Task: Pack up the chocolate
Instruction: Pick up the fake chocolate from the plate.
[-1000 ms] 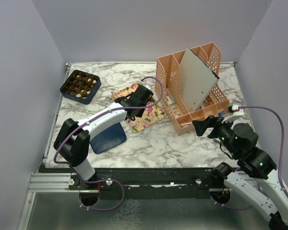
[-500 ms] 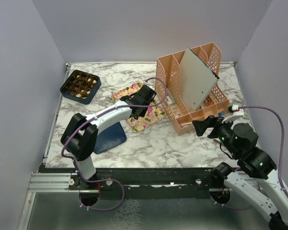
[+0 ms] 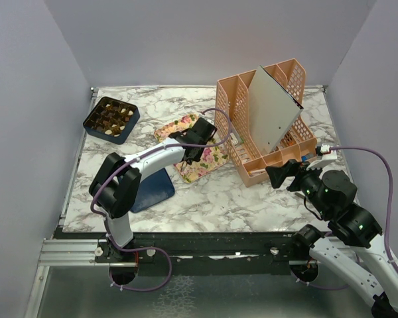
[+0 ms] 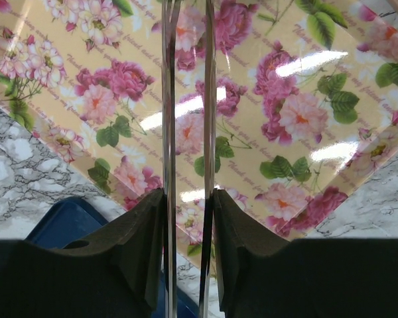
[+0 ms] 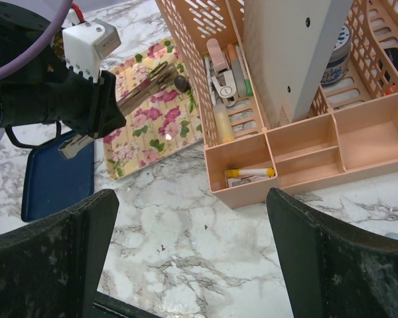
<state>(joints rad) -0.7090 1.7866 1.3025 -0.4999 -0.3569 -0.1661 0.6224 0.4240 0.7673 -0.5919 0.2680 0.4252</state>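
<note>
My left gripper point(image 3: 198, 137) hovers over a floral tray point(image 3: 202, 159), shut on a pair of metal tongs point(image 4: 186, 99) whose two blades run between its pads point(image 4: 146, 225). In the right wrist view a dark round piece of chocolate point(image 5: 181, 83) lies beside the tongs' tip, on the floral tray point(image 5: 152, 126). More chocolate point(image 3: 113, 116) sits in the gridded dark blue box point(image 3: 129, 126) at the far left. My right gripper point(image 3: 282, 175) stands open and holds nothing, in front of the peach organizer.
A peach desk organizer point(image 3: 265, 126) with a grey board, pens and small items stands at the right. A dark blue lid point(image 3: 150, 189) lies on the marble near the left arm. Grey walls enclose the table.
The left arm has carried the tongs a little to the right over the floral tray, and its jaws have squeezed them slightly closer. The right arm has not moved.
</note>
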